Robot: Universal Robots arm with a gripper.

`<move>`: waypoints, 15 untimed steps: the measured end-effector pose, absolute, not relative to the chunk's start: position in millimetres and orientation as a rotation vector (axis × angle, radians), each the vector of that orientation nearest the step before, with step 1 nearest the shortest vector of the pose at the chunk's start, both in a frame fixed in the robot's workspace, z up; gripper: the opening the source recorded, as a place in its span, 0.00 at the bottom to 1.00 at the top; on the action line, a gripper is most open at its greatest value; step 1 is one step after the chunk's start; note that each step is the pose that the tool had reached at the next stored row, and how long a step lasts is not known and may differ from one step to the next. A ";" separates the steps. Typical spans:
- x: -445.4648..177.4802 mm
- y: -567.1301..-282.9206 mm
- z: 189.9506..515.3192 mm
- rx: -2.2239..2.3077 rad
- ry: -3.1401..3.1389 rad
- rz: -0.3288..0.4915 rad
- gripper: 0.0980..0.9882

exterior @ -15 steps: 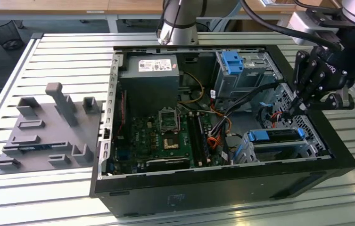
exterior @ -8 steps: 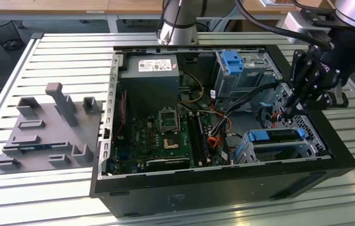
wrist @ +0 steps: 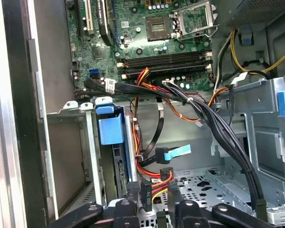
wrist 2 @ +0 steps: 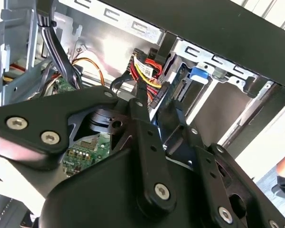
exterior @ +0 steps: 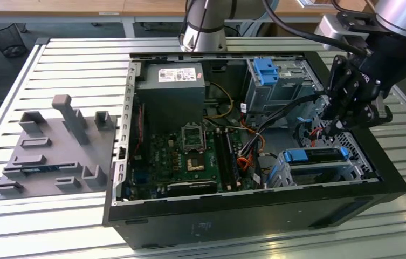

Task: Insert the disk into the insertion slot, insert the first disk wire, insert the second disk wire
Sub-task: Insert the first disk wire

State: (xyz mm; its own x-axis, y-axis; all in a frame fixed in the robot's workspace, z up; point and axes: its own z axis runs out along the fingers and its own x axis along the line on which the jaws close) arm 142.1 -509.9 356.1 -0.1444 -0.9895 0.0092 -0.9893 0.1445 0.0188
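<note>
From my station I see the arm point(exterior: 397, 32) coming in from the exterior view's right, wrist bent steeply down so the gripper point(exterior: 332, 123) dips inside the open computer case point(exterior: 260, 216) on the slatted bench point(exterior: 59, 226). It hangs over the case's corner on the exterior view's right, between the taller grey cage with the blue latch point(exterior: 267, 70) and the low drive cage.

The disk point(exterior: 316, 155) already sits inside the insertion slot point(exterior: 318, 174), its blue carrier showing at the mouth. In the first wrist view the disk's blue tab point(wrist: 110, 130) stands between the slot's metal walls point(wrist: 88, 156), just beside the gripper point(wrist: 152, 211).

The fingers point(wrist 2: 140, 123) are drawn in narrow. Between them I see a black power plug point(wrist 2: 154, 91) with red, yellow and black leads. They are not yet closed on it. In the first wrist view that plug point(wrist: 147, 194) stands right at the fingertips point(wrist: 126, 209), close beside the disk's rear edge. I cannot tell whether it touches the disk.

A data cable with a blue tip point(wrist: 176, 153) lies loose near the plug, apart from the fingers. The motherboard point(exterior: 188, 156) lies toward the exterior view's left of the gripper, and a grey fixture plate point(exterior: 52, 156) rests on the bench outside the case.
</note>
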 end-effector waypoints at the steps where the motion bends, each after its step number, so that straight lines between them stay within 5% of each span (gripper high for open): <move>1: 142.1 -509.3 355.3 2.037 -2.366 -0.012 0.32; 13: 142.1 -508.6 348.1 1.971 -2.411 0.001 0.32; 15: 142.2 -508.6 347.8 1.966 -2.413 0.003 0.23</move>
State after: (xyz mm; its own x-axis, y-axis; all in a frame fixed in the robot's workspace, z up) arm 142.2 -508.6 347.8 -0.2017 -0.9792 0.0236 -0.9792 0.2021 0.0164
